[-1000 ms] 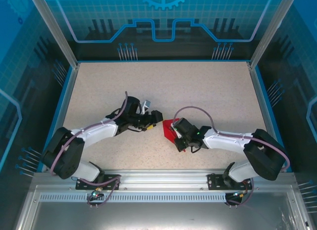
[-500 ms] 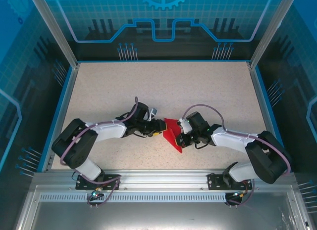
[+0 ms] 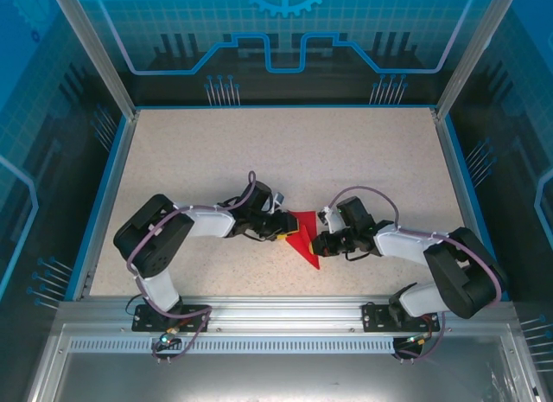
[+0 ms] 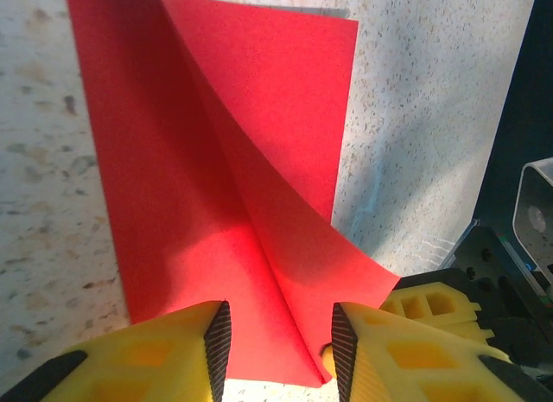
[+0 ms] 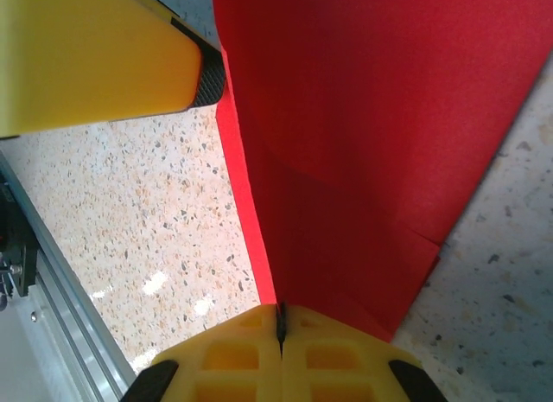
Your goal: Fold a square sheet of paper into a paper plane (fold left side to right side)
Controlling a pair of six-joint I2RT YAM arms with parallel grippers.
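Now — red paper point(image 3: 302, 237) in right pincer point(image 5: 279, 318).

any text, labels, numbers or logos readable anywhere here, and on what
None can be read. The red paper, the yellow fingers and the speckled table bear no writing. The blue backdrop carries a gear shape and line graphics, no letters.

The square sheet of paper point(image 5: 363, 117) is cropped by the right wrist view's top and partly hidden by the right gripper point(image 5: 281, 320).
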